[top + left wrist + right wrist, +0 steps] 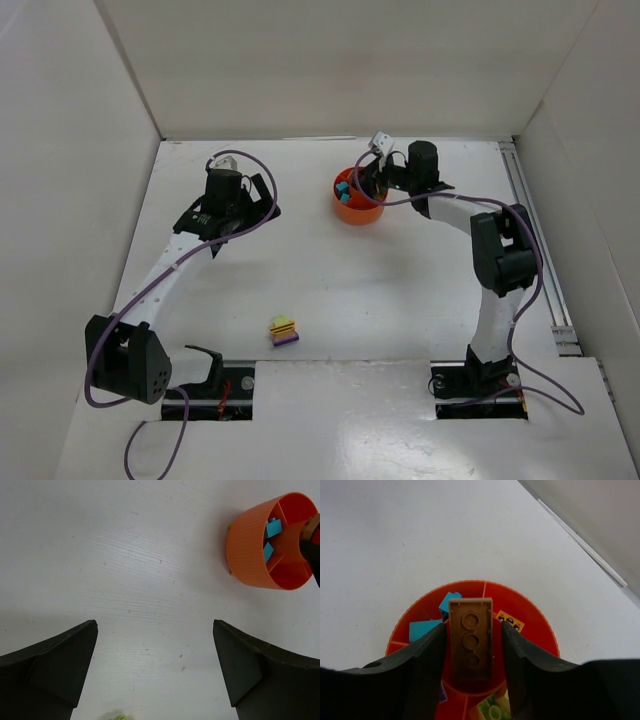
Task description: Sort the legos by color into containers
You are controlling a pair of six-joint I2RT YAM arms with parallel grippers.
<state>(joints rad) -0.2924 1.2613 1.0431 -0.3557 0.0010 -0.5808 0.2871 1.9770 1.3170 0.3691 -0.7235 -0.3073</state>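
Table [350, 300], white and walled by pale panels, carries everything here. The left arm [170, 265] reaches toward the far left of it, and the right arm [495, 250] bends in from the right toward the far middle. There the round orange dish [357, 210] stands, its inside split by thin walls into compartments. The left end effector [154, 625] hangs over bare table well to the left of the dish, with its dark fingers [75, 650] spread wide apart and nothing between them. The right end effector [473, 626] hovers over the dish, opening around an orange-brown brick [470, 642]. That brick sits lengthwise between the two fingers, its three visible studs facing the wrist camera, above the middle of the dish; whether it touches the dish cannot be told. On the near part of the table, between the two arm bases and well apart from the dish, lies a small stack of yellow and purple bricks [284, 331]. Inside the dish, two teal bricks [425, 628] lie in left-hand compartments, a pale green brick [492, 710] lies in a near one, and a small yellow piece [509, 620] with dark marks lies in a right-hand one.
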